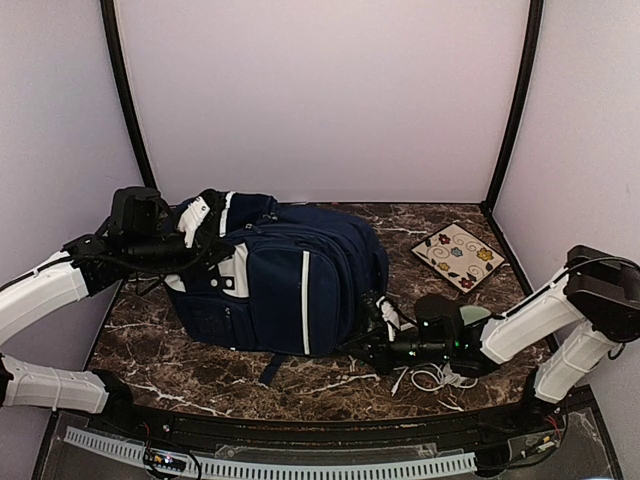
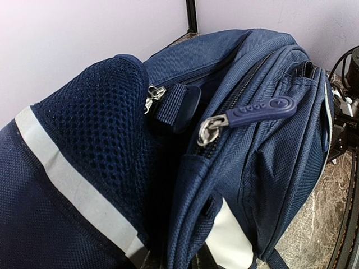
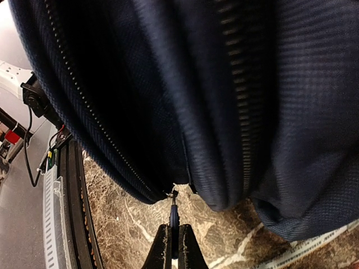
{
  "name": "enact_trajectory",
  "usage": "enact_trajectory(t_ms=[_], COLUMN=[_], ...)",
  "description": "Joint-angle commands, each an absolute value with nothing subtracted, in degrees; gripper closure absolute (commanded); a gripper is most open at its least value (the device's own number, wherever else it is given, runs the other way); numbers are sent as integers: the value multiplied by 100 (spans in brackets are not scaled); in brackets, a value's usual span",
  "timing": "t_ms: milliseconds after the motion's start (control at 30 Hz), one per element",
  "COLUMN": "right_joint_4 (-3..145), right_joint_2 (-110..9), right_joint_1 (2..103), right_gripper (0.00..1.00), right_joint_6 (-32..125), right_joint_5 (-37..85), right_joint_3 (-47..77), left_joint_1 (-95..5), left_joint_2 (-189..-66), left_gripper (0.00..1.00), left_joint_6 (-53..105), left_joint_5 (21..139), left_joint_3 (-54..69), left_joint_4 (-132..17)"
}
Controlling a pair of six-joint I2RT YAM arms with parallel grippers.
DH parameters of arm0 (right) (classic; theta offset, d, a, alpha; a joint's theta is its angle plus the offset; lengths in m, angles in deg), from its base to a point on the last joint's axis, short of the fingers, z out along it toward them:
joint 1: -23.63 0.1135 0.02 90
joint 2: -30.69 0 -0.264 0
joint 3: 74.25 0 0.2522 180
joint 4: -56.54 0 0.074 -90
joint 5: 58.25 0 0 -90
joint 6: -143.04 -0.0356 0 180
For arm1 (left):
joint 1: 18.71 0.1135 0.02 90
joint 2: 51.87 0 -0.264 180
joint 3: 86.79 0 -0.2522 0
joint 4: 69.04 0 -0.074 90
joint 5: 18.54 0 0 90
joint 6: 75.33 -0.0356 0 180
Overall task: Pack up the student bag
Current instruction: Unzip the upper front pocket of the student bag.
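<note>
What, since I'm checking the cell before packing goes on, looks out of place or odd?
A loose white cord lies tangled on the table, outside the student bag, by the right gripper, which pinches a zipper pull. A floral card sits askew at the far right. No spill or damage shows.

No text, brand or number can be read. The white patch (image 1: 196, 214) on the student bag (image 1: 300, 280), upper left of the top view, looks blank; raised marks on the rubber zipper tab (image 2: 263, 107) are illegible.
</note>
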State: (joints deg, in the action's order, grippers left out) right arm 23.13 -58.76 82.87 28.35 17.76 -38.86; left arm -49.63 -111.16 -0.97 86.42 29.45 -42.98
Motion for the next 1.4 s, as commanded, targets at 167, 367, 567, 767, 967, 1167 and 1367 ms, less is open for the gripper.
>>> enact_trajectory(t_ms=[167,367,567,767,967,1167,1367], right_joint_4=[3167,2756,3288,3570,3262,3512,3448], right_joint_2=[-6336,-6813,-6543,-6102,-5959,-6349,-6581], right_joint_1=[8483,8586,8736,9097,9182,9100,8868], right_gripper=[100,100,100,100,100,100,100], right_joint_6=[3068,2939,3080,3230,3079,2998,2607], right_joint_5=[1659,1544,1510,1617,1812,2328,2462], right_joint_3=[-3659,-3513,-3114,-2694,-2506,-2087,-1887], left_joint_1=[-4562,-4388,-4201,-4067,-3958,-4202,-5278], left_joint_2=[-11177,-11329,-11522,-12014,-12663,-12319,-12382], left_gripper=[100,100,100,97,34,5,14], left_joint_6=[725,862,1026,1161,1428,1529,1303], left_joint_5=[8296,8234,8269,8035,7940,8076,7985], left_joint_3=[2777,2744,2722,2408,1922,1818,1695], left_joint_4=[-4905,-4883,-4868,-4775,-4606,-4806,-4385])
